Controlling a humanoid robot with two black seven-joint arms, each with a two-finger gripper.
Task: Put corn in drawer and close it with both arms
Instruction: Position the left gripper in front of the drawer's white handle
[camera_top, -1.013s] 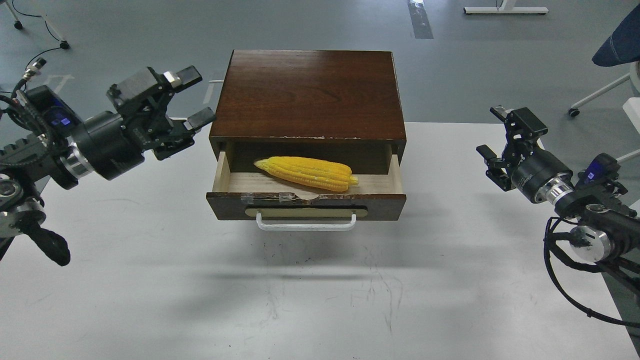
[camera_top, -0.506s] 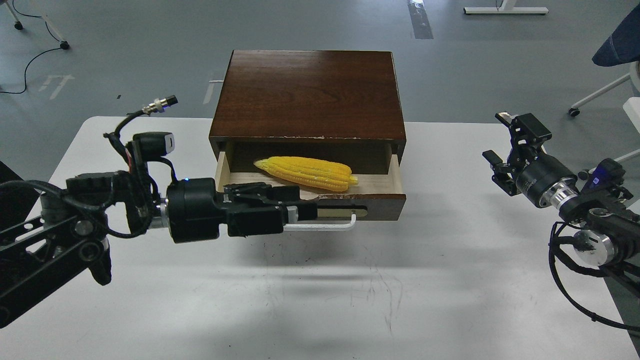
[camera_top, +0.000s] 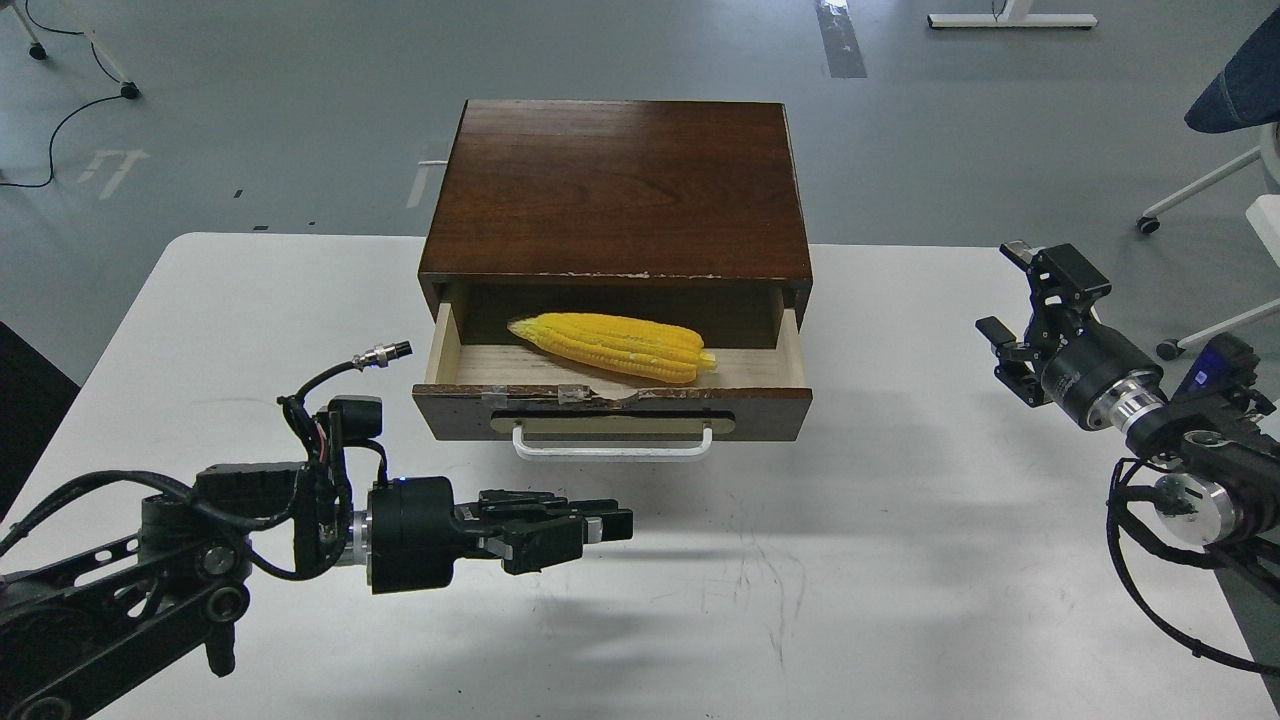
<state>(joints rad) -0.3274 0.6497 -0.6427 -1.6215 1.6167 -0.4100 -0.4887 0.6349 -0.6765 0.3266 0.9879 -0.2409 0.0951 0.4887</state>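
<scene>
The yellow corn (camera_top: 612, 346) lies inside the open drawer (camera_top: 610, 405), tapered end to the left. The drawer sticks out of a dark brown cabinet (camera_top: 615, 185), and its white handle (camera_top: 612, 450) faces me. My left gripper (camera_top: 618, 524) hovers low over the table in front of the drawer, left of its middle and below the handle. It points right, its fingers drawn together, and it is empty. My right gripper (camera_top: 1005, 290) is open and empty, well to the right of the drawer.
The white table (camera_top: 800, 580) carries the cabinet at its far middle. A chair (camera_top: 1235, 100) and its legs stand off the table at the right. Cables (camera_top: 1150, 590) hang from my right arm near the right table edge.
My left gripper turned and closed, swung in front of the drawer face, then dropped down toward me to below the handle. My right gripper drifted slightly right and down. Drawer and corn have not moved.
</scene>
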